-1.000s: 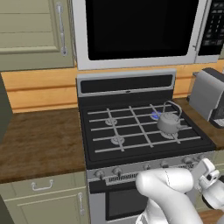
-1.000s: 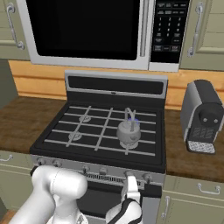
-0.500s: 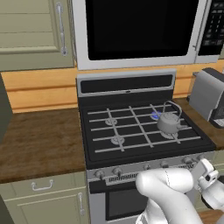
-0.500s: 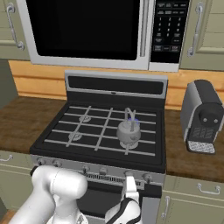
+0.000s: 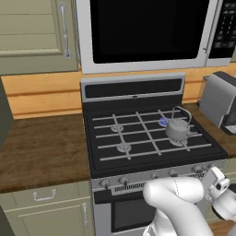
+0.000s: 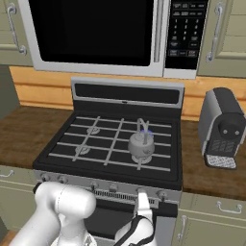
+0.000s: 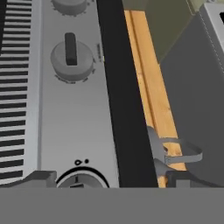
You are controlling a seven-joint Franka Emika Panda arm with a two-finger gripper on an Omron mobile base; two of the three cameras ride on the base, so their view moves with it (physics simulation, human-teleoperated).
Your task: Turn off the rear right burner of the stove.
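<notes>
The stove [image 5: 138,138] with the task unfinished. A blue flame glow marks the rear right burner [image 5: 163,121], so the gas is on; it sits under the light grey grate at the back right of the cooktop, just behind the grey kettle [image 5: 178,129], which stands on the front right burner. In the right base view the same glow [image 6: 148,132] shows just behind the kettle [image 6: 141,145].

The gripper [image 6: 142,201] is held low in front of the steel knob strip [image 5: 156,177], at its right part. The hand view looks straight onto the strip: one knob [image 7: 71,58] lies further along it, a second knob [image 7: 79,180] sits between the two fingertips [image 7: 41,177]. The jaws stand wide apart and hold nothing; no contact with the knob can be made out.

Judged remaining: close on the correct knob, rotate it to off, confirm the flame is gone. Whether the framed knob controls the rear right burner cannot be read.
</notes>
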